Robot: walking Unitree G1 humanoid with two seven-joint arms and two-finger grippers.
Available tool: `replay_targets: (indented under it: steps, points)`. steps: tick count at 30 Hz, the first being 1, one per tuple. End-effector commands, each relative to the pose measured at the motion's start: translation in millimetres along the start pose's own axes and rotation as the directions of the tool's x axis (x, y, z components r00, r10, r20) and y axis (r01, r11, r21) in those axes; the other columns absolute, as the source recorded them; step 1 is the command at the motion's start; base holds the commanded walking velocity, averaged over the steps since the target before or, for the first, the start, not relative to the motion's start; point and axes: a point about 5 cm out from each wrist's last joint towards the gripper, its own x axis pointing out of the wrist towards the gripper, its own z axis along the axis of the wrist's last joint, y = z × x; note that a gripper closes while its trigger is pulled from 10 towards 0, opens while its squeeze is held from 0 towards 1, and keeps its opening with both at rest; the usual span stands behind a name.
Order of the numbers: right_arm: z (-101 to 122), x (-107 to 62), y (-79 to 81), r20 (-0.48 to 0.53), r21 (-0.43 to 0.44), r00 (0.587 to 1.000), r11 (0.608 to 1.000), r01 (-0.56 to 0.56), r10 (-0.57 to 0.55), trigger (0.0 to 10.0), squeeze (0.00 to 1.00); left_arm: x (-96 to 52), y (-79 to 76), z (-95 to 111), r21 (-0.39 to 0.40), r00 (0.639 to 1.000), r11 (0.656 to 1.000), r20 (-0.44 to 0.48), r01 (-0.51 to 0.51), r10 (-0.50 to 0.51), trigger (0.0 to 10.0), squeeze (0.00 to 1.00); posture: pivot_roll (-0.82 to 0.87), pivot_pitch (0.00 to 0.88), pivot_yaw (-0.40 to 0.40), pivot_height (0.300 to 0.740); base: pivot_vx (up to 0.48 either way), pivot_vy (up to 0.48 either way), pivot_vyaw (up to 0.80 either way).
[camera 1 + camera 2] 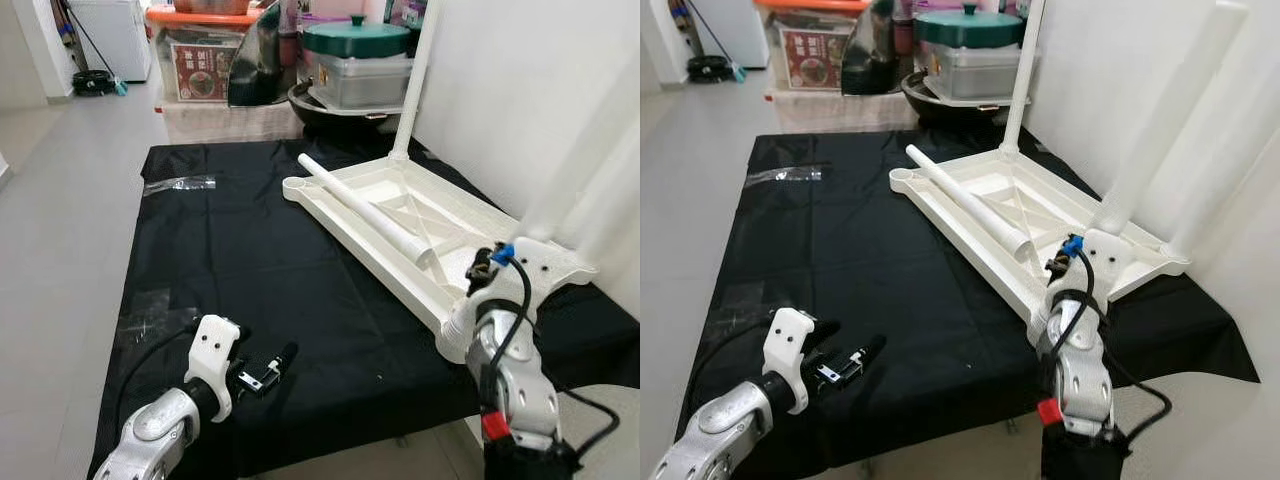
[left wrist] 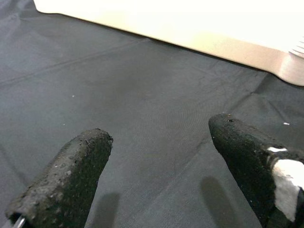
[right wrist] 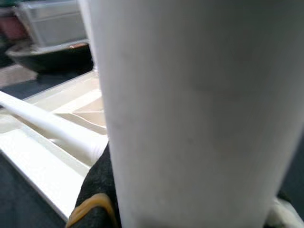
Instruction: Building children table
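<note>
While the left gripper [image 1: 845,352] hovers low over the black cloth [image 1: 250,260] with its jaws apart and nothing between them, the right gripper [image 1: 487,268] sits at the near corner of the upturned white table top [image 1: 400,225]; a white table leg [image 3: 199,114] stands upright against its fingers [image 3: 95,190], though whether the jaws are clamped on it I cannot tell; ahead of the right jaws a loose table leg [image 1: 965,200] lies slantwise inside the tray-like underside of the top; beyond that, another leg [image 1: 412,80] stands upright in the far corner socket; ahead of the open left jaws is bare cloth, then the table top's long edge; past the cloth's far end a grey lidded bin [image 1: 365,75] carries a green pot [image 1: 355,38], its contents hidden; beside it stands a clear storage box [image 1: 205,60] with an orange lid, a printed carton inside.
</note>
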Motion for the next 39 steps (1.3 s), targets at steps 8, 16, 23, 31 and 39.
replay_targets:
  steps: [8,16,23,31,39]
  points:
    - [-22,26.5,-8.8,-0.149,0.046,0.983,0.994,-0.102,0.108,10.0,0.0,-1.7,-3.0,-5,0.001,1.0,1.0,-0.022,0.001,-0.001,10.0,0.0,0.04,0.0,-0.108,0.74,0.0,0.0,0.0]
    - [-21,31.3,-11.5,-0.101,0.111,0.915,0.919,-0.379,0.39,10.0,0.0,-1.2,-4.9,-6,0.0,1.0,1.0,-0.028,0.01,-0.01,10.0,0.0,0.04,0.0,-0.104,0.74,0.0,0.0,0.0]
    - [-21,27.7,-12.2,-0.088,0.06,0.824,0.829,-0.556,0.56,10.0,0.0,-1.2,-3.6,-5,0.004,0.999,1.0,-0.032,0.01,-0.01,10.0,0.0,0.04,0.0,-0.103,0.74,0.0,0.0,0.0]
    - [-27,33.6,-27.0,-0.167,-0.061,0.742,0.745,-0.665,0.649,10.0,0.0,-1.5,-3.5,-4,0.007,0.999,1.0,-0.031,0.01,-0.01,10.0,0.0,0.06,0.0,-0.107,0.74,0.0,0.0,0.0]
    - [-10,47.6,-54.0,-0.186,-0.076,0.686,0.686,-0.724,0.704,10.0,0.0,-2.9,-1.4,-4,0.013,0.999,1.0,-0.033,0.006,-0.005,10.0,0.0,0.06,0.0,-0.102,0.74,0.0,0.0,0.0]
